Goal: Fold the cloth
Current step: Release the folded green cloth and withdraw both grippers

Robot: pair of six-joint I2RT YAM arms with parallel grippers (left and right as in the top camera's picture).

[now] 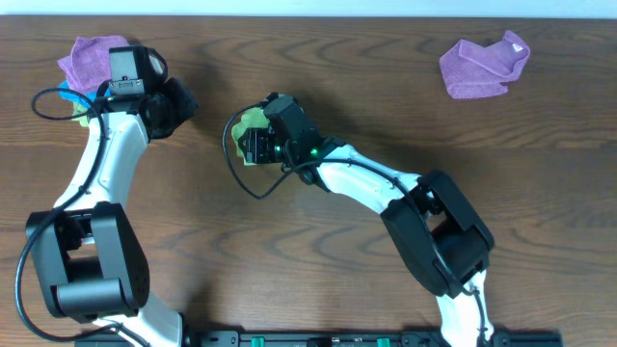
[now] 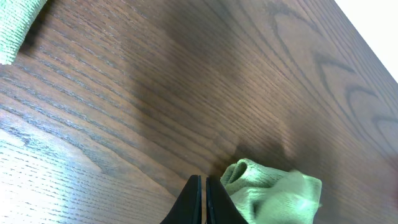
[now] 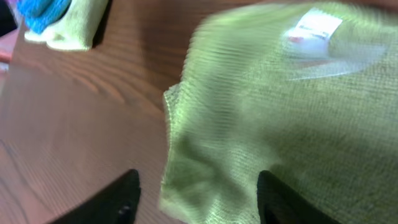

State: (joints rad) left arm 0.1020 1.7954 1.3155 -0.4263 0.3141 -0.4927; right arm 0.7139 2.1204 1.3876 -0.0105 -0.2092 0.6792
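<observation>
The green cloth [image 1: 251, 122] lies folded on the wooden table left of centre. My right gripper [image 1: 256, 146] is over it. In the right wrist view the fingers [image 3: 199, 198] are open, straddling the cloth's edge [image 3: 267, 118], and a white label [image 3: 314, 25] shows on the cloth. My left gripper [image 1: 183, 100] is left of the cloth and apart from it. In the left wrist view its fingers [image 2: 204, 198] are shut and empty, with the cloth [image 2: 273, 194] just to their right.
A purple cloth [image 1: 482, 66] lies at the back right. Another purple cloth [image 1: 89, 56] sits at the back left over a blue cloth [image 1: 66, 94] and a pale green one [image 3: 74, 28]. The table's far edge runs along the top.
</observation>
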